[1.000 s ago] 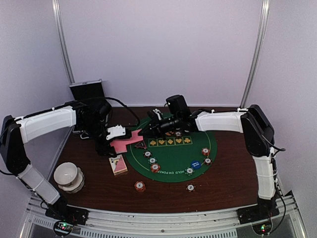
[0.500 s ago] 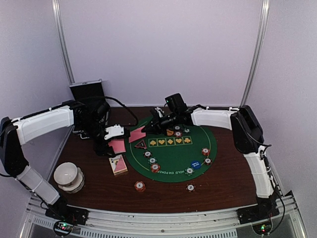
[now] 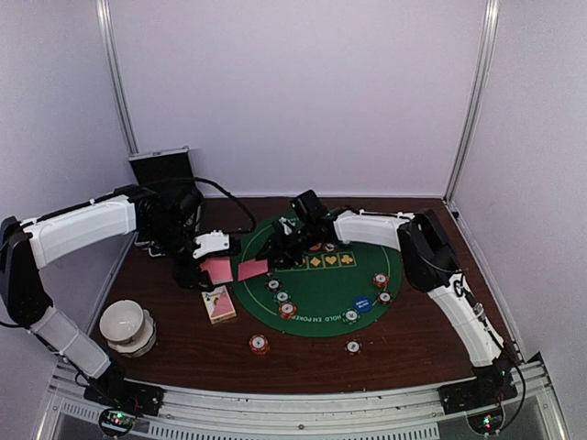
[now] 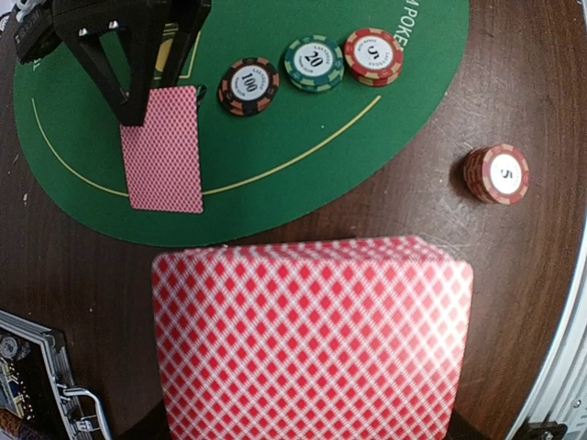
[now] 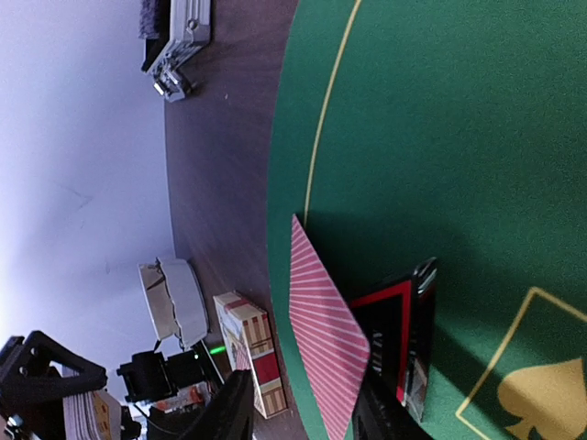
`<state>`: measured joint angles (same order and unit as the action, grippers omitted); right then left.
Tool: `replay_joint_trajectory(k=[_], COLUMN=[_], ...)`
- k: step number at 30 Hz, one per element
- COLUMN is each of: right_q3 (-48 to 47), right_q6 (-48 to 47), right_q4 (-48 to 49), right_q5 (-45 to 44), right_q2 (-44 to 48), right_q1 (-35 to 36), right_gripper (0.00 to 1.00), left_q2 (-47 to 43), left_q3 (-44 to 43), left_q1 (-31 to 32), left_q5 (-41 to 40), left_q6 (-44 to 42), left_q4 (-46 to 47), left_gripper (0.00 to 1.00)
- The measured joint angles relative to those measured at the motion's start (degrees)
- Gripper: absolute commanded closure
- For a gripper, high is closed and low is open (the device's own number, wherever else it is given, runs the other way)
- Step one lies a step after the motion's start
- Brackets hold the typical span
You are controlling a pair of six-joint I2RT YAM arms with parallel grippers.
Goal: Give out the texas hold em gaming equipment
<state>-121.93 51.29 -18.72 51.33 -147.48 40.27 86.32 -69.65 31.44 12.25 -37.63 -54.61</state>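
Observation:
My left gripper (image 3: 206, 266) is shut on a deck of pink-backed cards (image 4: 312, 339), held above the brown table beside the green mat (image 3: 321, 316); the deck hides its fingers. A single pink-backed card (image 3: 252, 269) lies at the mat's left edge. My right gripper (image 3: 273, 251) hangs low over that card's far end with its jaws open, the card (image 5: 326, 330) between them. Three striped chips (image 4: 313, 62) sit in a row just past the card. More chips, a blue disc (image 3: 364, 303) and an orange disc (image 3: 315, 246) are spread over the mat.
A card box (image 3: 218, 303) lies left of the mat, and a white bowl (image 3: 127, 325) stands at the front left. The black case (image 3: 165, 170) stands open at the back left. A black and red triangle (image 5: 404, 330) rests beside the card. Two chips (image 3: 260, 344) lie on bare wood near the front.
The right gripper drew one card from the deck in the left gripper, carried it down to the mat's left edge and opened. The left arm stayed in place.

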Motion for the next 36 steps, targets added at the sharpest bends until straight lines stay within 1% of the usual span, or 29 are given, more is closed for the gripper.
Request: replay_joint_trajectory(k=[3,5,9,13,17,19,25,28,32,36], right_q3=[-0.85,-1.03,-1.03,2.08,10.08,15.54,25.09,27.04,27.32,28.0], right_q6=[-3.17,-5.44,-9.94,-12.24,-10.34,-8.15,-1.01,1.55,4.44,6.4], right_q4=[-3.43,-5.68,-11.15,-12.13,-6.93,-1.92,11.28,14.36,19.69,23.37], right_q5=[-2.54,-3.98,-8.17,-10.1,-8.94,-7.19,-3.28,-2.01,-0.55,0.15], right_q2=[0.09,0.7,3.63,9.42,17.16,21.09,24.11,24.09,24.09,24.09], right_q1=[0.0,0.0,-0.02,-0.07,0.2,0.85,4.2,5.9,7.82,8.26], right_gripper=[0.42,0.37,0.33,0.28,0.25,0.24,0.23,0.23,0.24,0.24], left_q2=[-0.02,-0.02,-0.02,0.0,0.15,0.24,0.9,1.38,1.64,1.77], left_q3=[0.0,-0.02,-0.22,-0.81,-1.99,-2.32,-3.23,-3.93,-4.7,-4.9], left_q1=[0.0,0.0,0.0,0.0,0.0,0.0,0.0,0.0,0.0,0.0], left_q5=[0.09,0.2,0.46,0.72,0.9,1.01,1.25,1.55,1.75,1.88], left_q6=[0.02,0.02,0.02,0.13,0.46,0.52,0.9,1.27,1.57,1.75], left_q4=[-0.02,-0.07,-0.13,-0.2,-0.28,-0.28,-0.35,-0.42,-0.39,-0.37], left_gripper=[1.0,1.0,1.0,1.0,1.0,1.0,1.0,1.0,1.0,1.0])
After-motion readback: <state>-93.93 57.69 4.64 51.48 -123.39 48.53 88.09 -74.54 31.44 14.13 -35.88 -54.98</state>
